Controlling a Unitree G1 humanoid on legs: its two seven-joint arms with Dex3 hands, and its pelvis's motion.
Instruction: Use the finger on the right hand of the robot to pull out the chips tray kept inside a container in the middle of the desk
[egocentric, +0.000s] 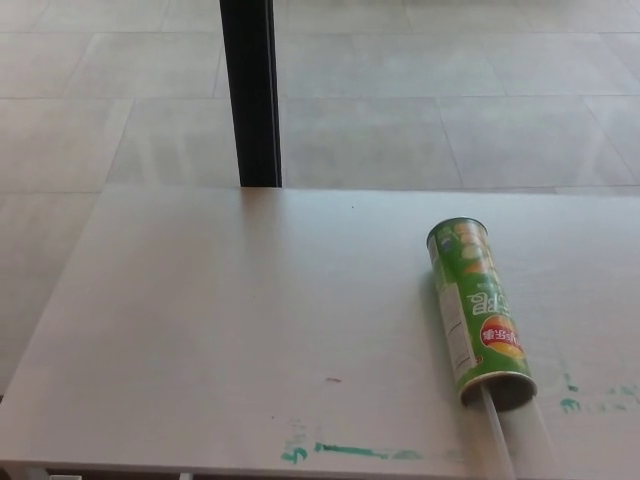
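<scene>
Hands: neither the left nor the right shows in the head view, so their state cannot be told. Item one: green cylindrical chips container (478, 313), lying on its side at about four o'clock on the pale grey rectangular desk (230, 330), closed end toward twelve o'clock, open mouth toward six o'clock near the front edge. Item two: clear plastic chips tray (497, 433), a thin strip protruding from that mouth and running toward six o'clock to the picture's bottom edge. Item three: green paint smears (345, 451) along the desk's front edge at six o'clock. Item four: black upright post (252, 95) behind the desk at twelve o'clock, standing on light tiled floor (450, 90).
</scene>
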